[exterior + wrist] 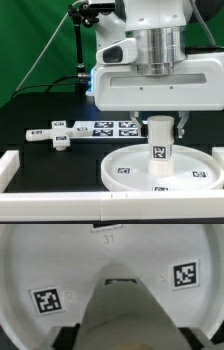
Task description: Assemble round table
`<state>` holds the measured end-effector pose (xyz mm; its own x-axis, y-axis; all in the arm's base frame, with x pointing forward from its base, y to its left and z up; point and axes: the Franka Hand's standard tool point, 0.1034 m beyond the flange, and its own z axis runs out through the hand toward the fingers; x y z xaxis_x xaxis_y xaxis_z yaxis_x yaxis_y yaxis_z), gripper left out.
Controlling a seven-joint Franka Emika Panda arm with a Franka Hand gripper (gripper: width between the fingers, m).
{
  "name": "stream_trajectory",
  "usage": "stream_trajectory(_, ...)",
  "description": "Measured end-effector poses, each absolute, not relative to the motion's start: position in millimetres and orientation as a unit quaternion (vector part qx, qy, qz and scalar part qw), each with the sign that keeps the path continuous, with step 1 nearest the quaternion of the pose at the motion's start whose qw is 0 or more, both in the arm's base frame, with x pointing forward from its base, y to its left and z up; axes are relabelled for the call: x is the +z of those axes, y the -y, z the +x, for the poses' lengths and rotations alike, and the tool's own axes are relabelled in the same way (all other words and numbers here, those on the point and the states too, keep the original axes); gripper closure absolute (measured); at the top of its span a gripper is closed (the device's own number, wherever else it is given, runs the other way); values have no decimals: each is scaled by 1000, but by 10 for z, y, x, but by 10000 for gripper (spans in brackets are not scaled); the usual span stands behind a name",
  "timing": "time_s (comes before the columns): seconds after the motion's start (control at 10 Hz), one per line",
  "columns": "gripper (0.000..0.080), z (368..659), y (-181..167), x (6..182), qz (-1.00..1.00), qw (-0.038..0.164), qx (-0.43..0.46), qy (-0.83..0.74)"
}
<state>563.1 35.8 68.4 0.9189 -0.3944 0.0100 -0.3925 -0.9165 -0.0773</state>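
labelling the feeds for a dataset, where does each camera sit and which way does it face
exterior view: off the arm, low beside the table, facing the arm; it takes in the disc, cross-shaped piece and marker board, plus the claw.
wrist view: on the wrist, looking down along the leg onto the disc; only dark fingers show.
shared: the leg upright on the disc, between the claw's fingers; clamped.

Arm (158, 40) hangs vertical; pincer (165, 126) points straight down, fingers closed on the leg.
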Motion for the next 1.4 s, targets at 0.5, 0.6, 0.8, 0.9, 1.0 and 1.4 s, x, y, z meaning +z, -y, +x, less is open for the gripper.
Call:
stream_trajectory(0.5, 390, 5608, -366, 680, -929, 43, 11, -367)
stream_trajectory(0.6, 390, 5608, -364, 679, -916, 45, 13, -398)
stream_trajectory(0.8, 390, 5606, -351, 674, -884, 52, 19, -464)
stream_trajectory(0.9, 390, 5606, -325, 669, -836, 66, 25, -544)
stream_trajectory(1.0, 390, 5608, -338, 669, -799, 73, 27, -597)
stream_trajectory(1.4, 390, 5603, -338, 668, -698, 84, 29, -711)
